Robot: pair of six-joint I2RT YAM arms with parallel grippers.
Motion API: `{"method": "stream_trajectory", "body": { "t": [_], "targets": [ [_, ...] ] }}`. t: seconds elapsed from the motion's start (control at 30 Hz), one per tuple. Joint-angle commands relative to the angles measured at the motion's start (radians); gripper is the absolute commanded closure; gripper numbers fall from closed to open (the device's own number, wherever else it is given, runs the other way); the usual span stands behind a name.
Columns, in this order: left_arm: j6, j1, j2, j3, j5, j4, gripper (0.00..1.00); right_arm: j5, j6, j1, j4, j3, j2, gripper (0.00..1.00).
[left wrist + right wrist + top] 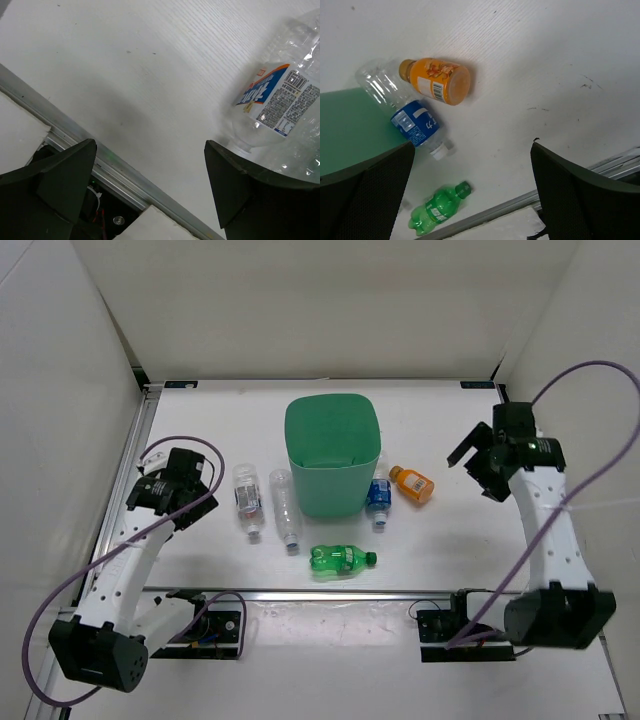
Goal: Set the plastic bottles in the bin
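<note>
Top external view: nothing binned yet, all five plastic bottles lay on the table.
The bin stood mid-frame with its floor bare. The left gripper at frame left and the right gripper at frame right hung spread wide, grasping nothing. A labelled clear bottle and a plain clear bottle lay left of the bin, the green soda bottle below it, and the blue-labelled bottle and the orange bottle just beside its lower right. Every transfer seemed left to do.

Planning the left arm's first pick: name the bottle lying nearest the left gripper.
The clear bottle with the white label, leftmost of the five; the open left gripper hangs beside it, the other four lie farther off.
</note>
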Motion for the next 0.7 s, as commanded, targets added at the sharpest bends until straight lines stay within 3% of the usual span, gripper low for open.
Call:
{"method": "stream_trajectory", "body": {
  "t": [0.0, 0.3, 0.67],
  "targets": [
    [0.034, -0.003, 0.030, -0.003, 0.024, 0.059, 0.00, -0.103, -0.100, 0.014, 0.073, -0.025, 0.143, 0.00],
    [0.065, 0.009, 0.017, -0.037, -0.003, 0.092, 0.00, 0.039, -0.149, 0.072, -0.158, 0.458, 0.691, 0.00],
    [0.083, 0.076, 0.046, -0.046, -0.003, 0.092, 0.00, -0.188, -0.215, 0.072, -0.066, 0.510, 0.834, 0.00]
  ]
}}
